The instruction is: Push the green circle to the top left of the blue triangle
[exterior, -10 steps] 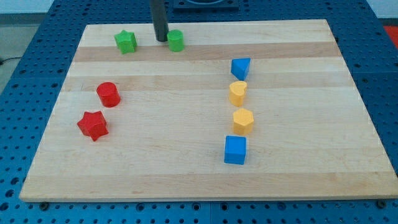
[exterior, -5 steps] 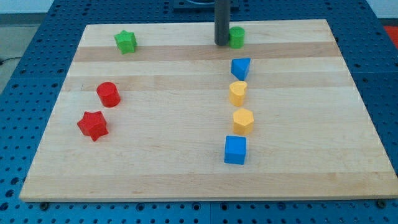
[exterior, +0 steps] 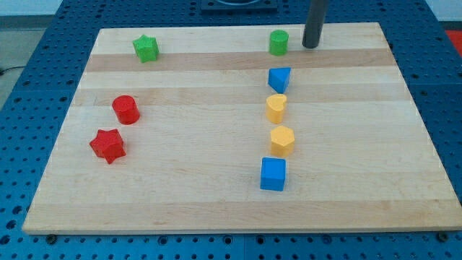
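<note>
Standing near the view's top edge of a pale wooden board (exterior: 216, 195), the green circle (exterior: 279, 42) sits just above the blue triangle (exterior: 279, 78), almost directly over it and a clear gap away from it. The blue triangle serves as the landmark for everything else here.

My tip (exterior: 310, 45), the lower end of a straight dark rod, rests on the board above and to the right of the blue triangle. It is just to the right of the green circle, close to it but with a sliver of wood showing between them, so the two are not touching. The rod has no jaws; it is a plain pusher and holds nothing.

Below the blue triangle runs a column of three blocks. Nearest is a yellow block (exterior: 276, 108) of rounded form, just beneath the triangle. Under that comes a yellow hexagon-like block (exterior: 282, 140). Lowest in the column is a blue cube (exterior: 273, 174).

Far to the left of the blue triangle and higher up, level with the green circle, lies a green star (exterior: 146, 48). To the left of the blue triangle and lower down stands a red cylinder (exterior: 125, 109). Below that, farther left again, lies a red star (exterior: 107, 146).

The board rests on a blue perforated table (exterior: 29, 108) that shows on every side of it.
</note>
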`<action>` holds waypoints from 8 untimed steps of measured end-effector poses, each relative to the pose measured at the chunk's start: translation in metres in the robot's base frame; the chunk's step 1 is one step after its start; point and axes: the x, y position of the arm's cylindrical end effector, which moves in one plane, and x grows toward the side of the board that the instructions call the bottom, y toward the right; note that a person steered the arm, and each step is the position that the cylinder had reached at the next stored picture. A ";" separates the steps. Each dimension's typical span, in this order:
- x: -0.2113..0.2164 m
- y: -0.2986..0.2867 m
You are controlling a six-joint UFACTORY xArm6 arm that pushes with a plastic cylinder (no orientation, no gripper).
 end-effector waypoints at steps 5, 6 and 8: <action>0.002 -0.046; 0.007 -0.042; 0.025 -0.028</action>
